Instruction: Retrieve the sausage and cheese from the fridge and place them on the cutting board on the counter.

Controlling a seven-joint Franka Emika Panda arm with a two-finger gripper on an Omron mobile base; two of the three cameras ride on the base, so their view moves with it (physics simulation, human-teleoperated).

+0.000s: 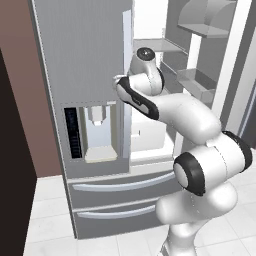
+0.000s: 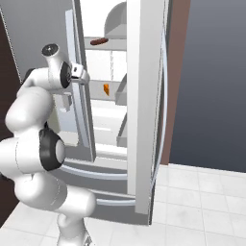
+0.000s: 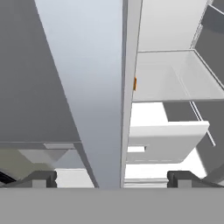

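Looking into the fridge [image 2: 144, 120], whose right door stands open, you find the sausage [image 2: 98, 42] lying on an upper shelf and the cheese [image 2: 106, 89] on the shelf below; your fingers [image 3: 41, 178] are spread wide, straddling the closed left door's edge, holding nothing.

Cheese [image 3: 134, 83] mostly behind fridge door [image 3: 94, 87]
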